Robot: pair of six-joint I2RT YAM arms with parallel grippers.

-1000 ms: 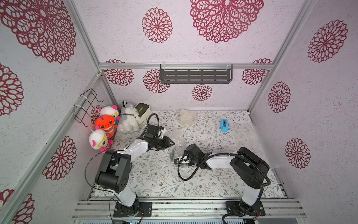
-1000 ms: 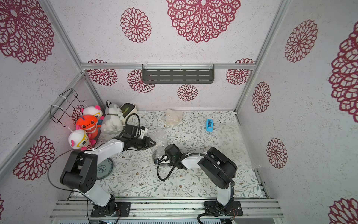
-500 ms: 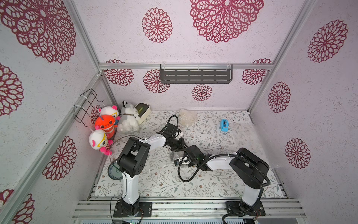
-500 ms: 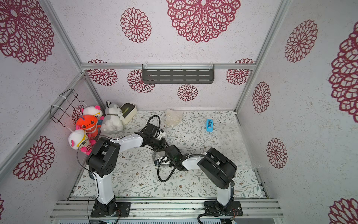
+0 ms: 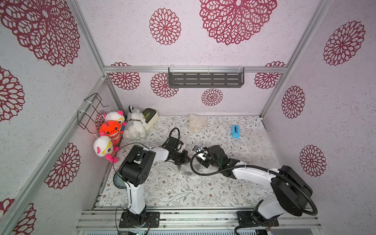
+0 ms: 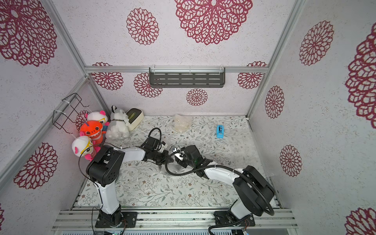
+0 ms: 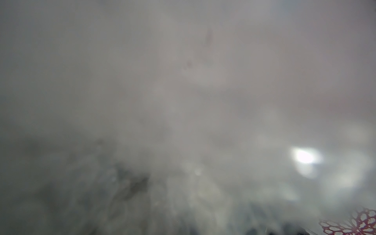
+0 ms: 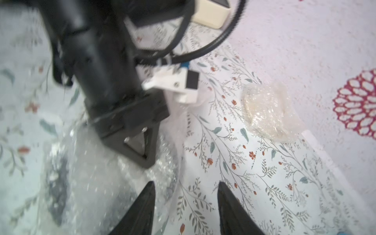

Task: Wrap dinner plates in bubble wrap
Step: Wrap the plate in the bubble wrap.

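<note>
Clear bubble wrap (image 8: pixel 95 183) is lying crumpled over the black plate (image 8: pixel 58 175) at mid-table; left gripper (image 8: pixel 142 156) is pinching it, jaws closed, right gripper (image 8: pixel 185 203) is waiting open alongside, and should be taking the free edge low.

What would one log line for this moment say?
left jaws: shut on bubble wrap, mid-table | right jaws: open, empty, beside it | wrapped bundle: by back wall | tape dispenser: untouched

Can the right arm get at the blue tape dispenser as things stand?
Likely yes. The right hand is open, and only flat table lies between it and the blue tape dispenser.
</note>
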